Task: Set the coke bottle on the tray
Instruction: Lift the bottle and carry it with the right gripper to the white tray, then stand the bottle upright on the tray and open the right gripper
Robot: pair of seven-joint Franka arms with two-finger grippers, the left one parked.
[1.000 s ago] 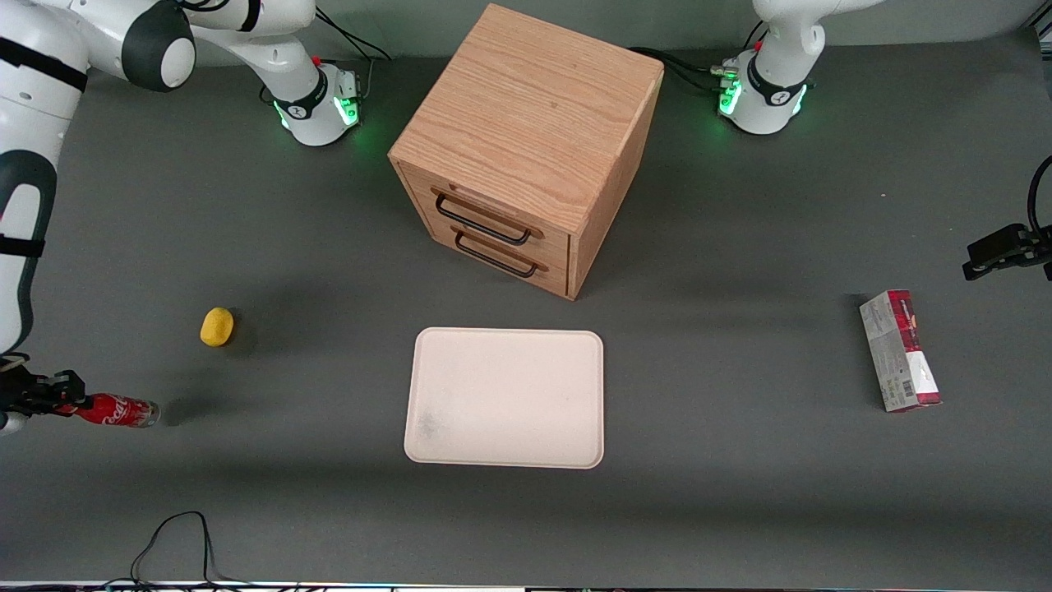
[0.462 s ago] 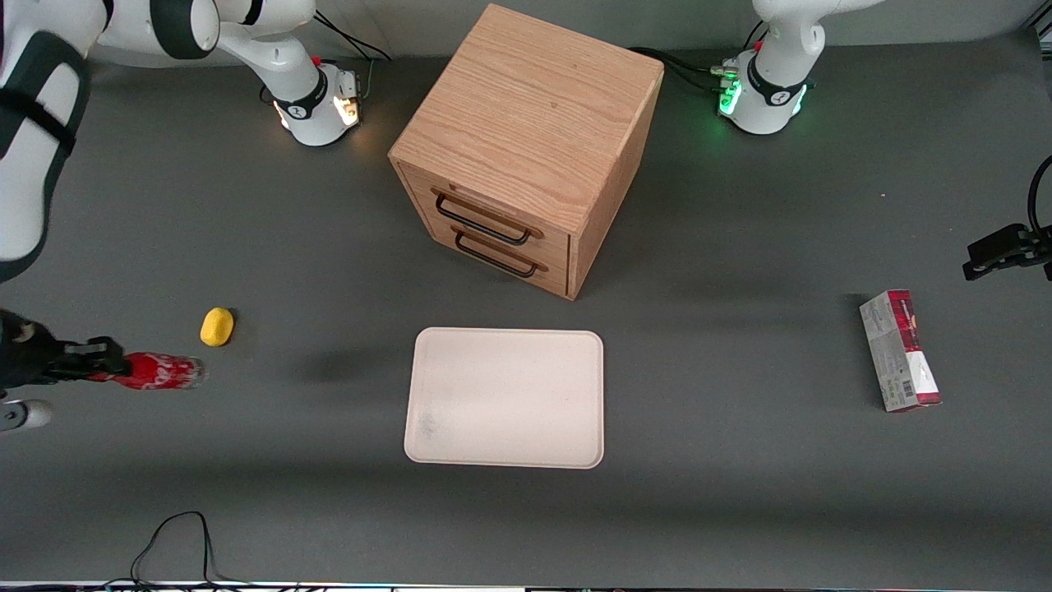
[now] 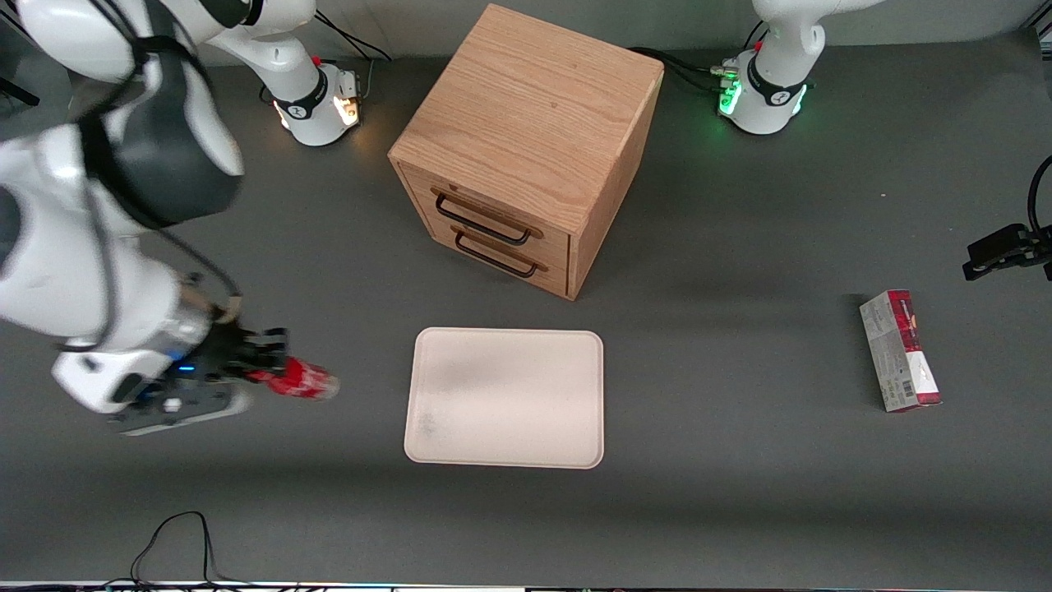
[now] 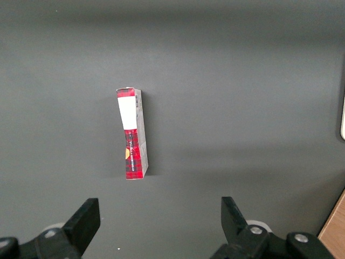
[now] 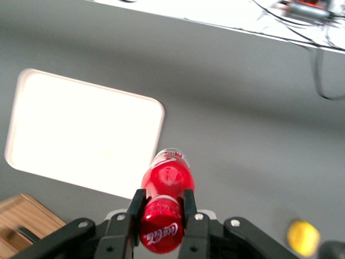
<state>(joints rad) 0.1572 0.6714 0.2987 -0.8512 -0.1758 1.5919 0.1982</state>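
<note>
My right gripper (image 3: 267, 360) is shut on the neck of the coke bottle (image 3: 302, 381), a small red bottle with white script, and holds it upright above the table. It hangs beside the cream-white tray (image 3: 504, 398), toward the working arm's end of the table, with a gap between bottle and tray. In the right wrist view the black fingers (image 5: 136, 209) clamp the bottle (image 5: 167, 178) just below its red cap, and the gripper (image 5: 161, 208) looks down on the tray (image 5: 81, 132).
A wooden drawer cabinet (image 3: 526, 148) stands farther from the front camera than the tray. A red-and-grey carton (image 3: 900, 351) lies toward the parked arm's end. A small yellow object (image 5: 302, 237) lies on the table. A black cable (image 3: 177, 534) loops near the front edge.
My right gripper has carried the coke bottle up off the table and sideways toward the tray. The arm now hides the yellow object in the front view.
</note>
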